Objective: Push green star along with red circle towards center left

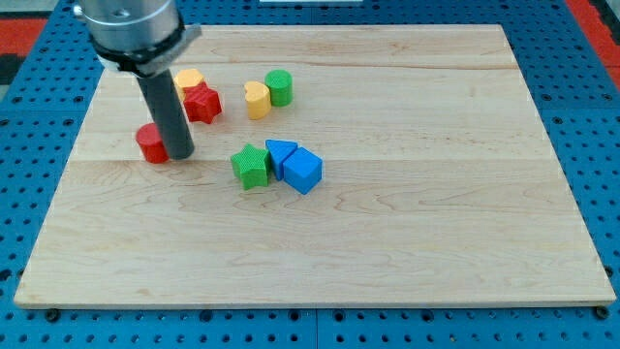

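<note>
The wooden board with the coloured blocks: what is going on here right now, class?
A robot arm with a dark rod is sliding blocks about the wooden board. My tip sits against the right side of the red circle, at the view's left. The green star lies apart, further right, touching a blue triangle with a blue cube beyond it. A yellow block, a red star, a yellow heart and a green cylinder sit nearer the top.

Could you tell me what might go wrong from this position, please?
My tip sits against the red circle, on its right, while the green star lies apart, further right; pushing now may move the circle alone. The star touches a blue block, with a blue cube beside it, so sweeping the star could drag both.
</note>
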You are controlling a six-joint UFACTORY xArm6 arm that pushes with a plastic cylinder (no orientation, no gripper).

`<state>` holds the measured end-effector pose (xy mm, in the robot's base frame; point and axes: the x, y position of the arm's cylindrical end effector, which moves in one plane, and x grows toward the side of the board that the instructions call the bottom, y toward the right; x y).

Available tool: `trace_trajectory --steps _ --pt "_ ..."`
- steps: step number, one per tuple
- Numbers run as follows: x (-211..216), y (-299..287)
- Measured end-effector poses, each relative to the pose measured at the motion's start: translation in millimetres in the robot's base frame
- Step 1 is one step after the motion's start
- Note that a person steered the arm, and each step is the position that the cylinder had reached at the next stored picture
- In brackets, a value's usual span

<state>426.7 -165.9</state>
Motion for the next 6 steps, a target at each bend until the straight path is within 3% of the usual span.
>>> trace_trajectory --steps 1,3,4,6 --pt "5 4" --pt "74 51" --pt "80 85" --pt "58 77"
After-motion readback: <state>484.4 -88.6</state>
